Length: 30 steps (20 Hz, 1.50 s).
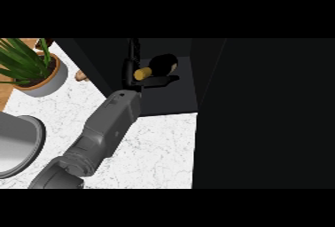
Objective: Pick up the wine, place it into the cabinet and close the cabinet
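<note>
Two steps left, I judge: letting go and closing the cabinet (167, 99). Wine (163, 64) lies inside it, upper centre of frame, with my left hand (129, 71) at its neck. Cannot tell whether that hand grips or has released, it's black on black.

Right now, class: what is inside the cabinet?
The wine bottle, with the left hand at it. The hand covers part of the bottle; the rest of the cabinet is too dark to see.

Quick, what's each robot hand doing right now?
Left robot hand: at the neck of the wine, inside the cabinet.
Right robot hand: not in view.
</note>
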Available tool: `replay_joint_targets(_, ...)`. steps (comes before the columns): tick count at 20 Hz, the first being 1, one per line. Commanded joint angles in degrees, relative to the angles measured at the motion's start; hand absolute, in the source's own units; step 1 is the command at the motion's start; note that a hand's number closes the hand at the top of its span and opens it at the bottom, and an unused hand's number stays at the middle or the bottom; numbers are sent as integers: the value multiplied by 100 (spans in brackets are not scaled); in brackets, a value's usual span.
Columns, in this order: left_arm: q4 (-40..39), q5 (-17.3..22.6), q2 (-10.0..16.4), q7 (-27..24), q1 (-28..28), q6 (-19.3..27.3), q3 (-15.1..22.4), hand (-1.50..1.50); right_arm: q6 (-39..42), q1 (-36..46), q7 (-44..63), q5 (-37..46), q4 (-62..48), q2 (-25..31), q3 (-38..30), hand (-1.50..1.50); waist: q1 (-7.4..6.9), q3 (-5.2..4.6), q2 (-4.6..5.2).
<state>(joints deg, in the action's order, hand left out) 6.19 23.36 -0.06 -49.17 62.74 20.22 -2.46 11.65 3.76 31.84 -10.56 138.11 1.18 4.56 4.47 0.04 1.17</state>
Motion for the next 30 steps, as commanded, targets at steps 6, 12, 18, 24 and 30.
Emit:
replay_joint_targets(6, 129, 533, 6, -45, -274, -480, -15, -150, -223, 362, 302, -81, -26, -32, 32, -150, -114, -11, -53)
replay_joint_targets(12, 276, 857, 6, -268, -724, -699, 384, -150, -542, 483, 1078, -245, 666, 69, 5, -150, -89, -13, -104)
replay_joint_targets(18, 1003, 1543, 6, -16, -1173, -528, 1196, -150, -172, 106, 240, -119, 160, 42, 6, -150, -101, -4, -126)
replay_joint_targets(24, 2508, 2285, 6, 152, -2028, 493, 2797, -150, -492, 480, 813, -27, 494, 111, 2, -150, -144, -10, -131)
replay_joint_targets(30, 4405, 2236, 6, 426, -2950, 1733, 3829, -150, -504, 151, 699, 38, 602, 125, -15, -150, -408, -3, -157)
